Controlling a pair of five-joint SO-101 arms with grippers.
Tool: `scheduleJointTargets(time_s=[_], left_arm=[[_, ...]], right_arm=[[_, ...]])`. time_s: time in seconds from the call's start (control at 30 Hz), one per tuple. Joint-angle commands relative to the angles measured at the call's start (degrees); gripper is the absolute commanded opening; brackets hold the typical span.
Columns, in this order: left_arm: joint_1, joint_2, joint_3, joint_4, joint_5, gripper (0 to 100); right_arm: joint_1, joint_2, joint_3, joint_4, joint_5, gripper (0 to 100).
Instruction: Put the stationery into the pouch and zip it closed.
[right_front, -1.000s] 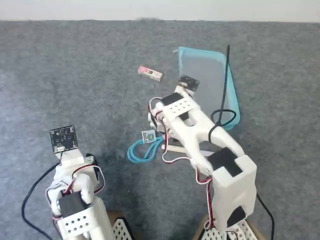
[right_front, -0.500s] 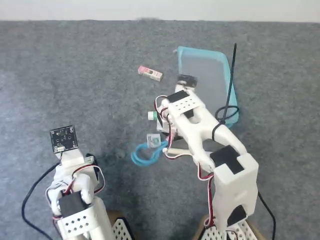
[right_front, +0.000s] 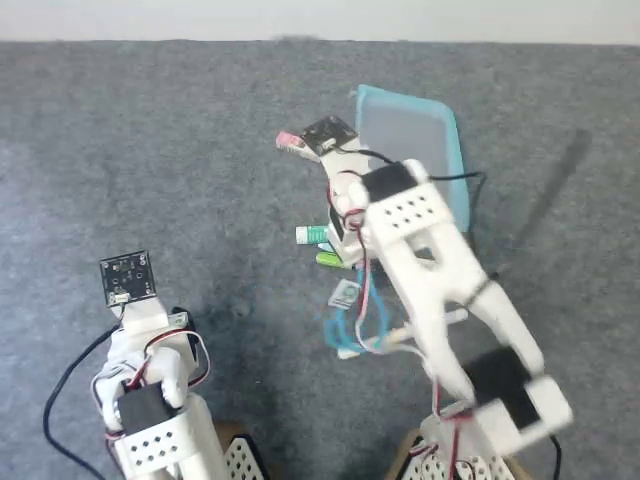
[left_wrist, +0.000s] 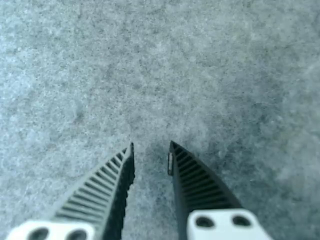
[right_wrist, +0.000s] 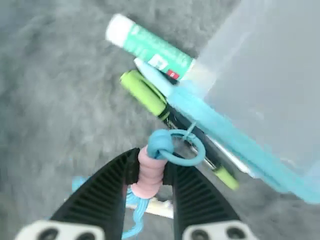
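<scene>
Half-hides pouch (right_front: 412, 130) beneath right arm (right_front: 440, 280), covers part of pink eraser (right_front: 289, 141). Grips pink zipper pull (right_wrist: 150, 172) in right jaws, beside glue stick (right_wrist: 150, 46), green marker (right_wrist: 142, 92). Holds left jaws parted over carpet (left_wrist: 150, 60).

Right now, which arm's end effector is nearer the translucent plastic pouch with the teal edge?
Right. The right end effector, shut on a pink piece tied to blue cord, sits just beside the translucent teal-edged pouch; the left end effector hangs over grey carpet, well away.

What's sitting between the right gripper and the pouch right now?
In the right wrist view: a teal ring on the pink piece that the right gripper pinches, then a green highlighter lying against the pouch edge.
</scene>
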Motion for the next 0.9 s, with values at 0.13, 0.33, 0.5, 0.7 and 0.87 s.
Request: scheduleJointTargets(time_s=[0.13, 0.33, 0.5, 0.7, 0.87], left_arm=[[0.4, -1.4, -0.6, 0.3, 0.9, 11], [0.4, -1.4, -0.6, 0.3, 0.9, 11], [0.8, -1.4, -0.6, 0.3, 0.8, 11], [12.6, -1.4, -0.6, 0.2, 0.9, 11], [18.6, -1.4, -0.5, -1.5, 0.5, 11]], right_arm=[[-5.7, -12.0, -12.0, 16.9, 14.0, 0.7], [-12.0, -11.9, -17.5, 20.9, 16.2, 0.7], [-14.7, -8.9, -17.1, 20.3, 16.0, 0.7], [-15.3, -6.2, -17.1, 17.7, 13.2, 0.7], [-17.6, -6.3, -17.1, 16.1, 13.2, 0.7]])
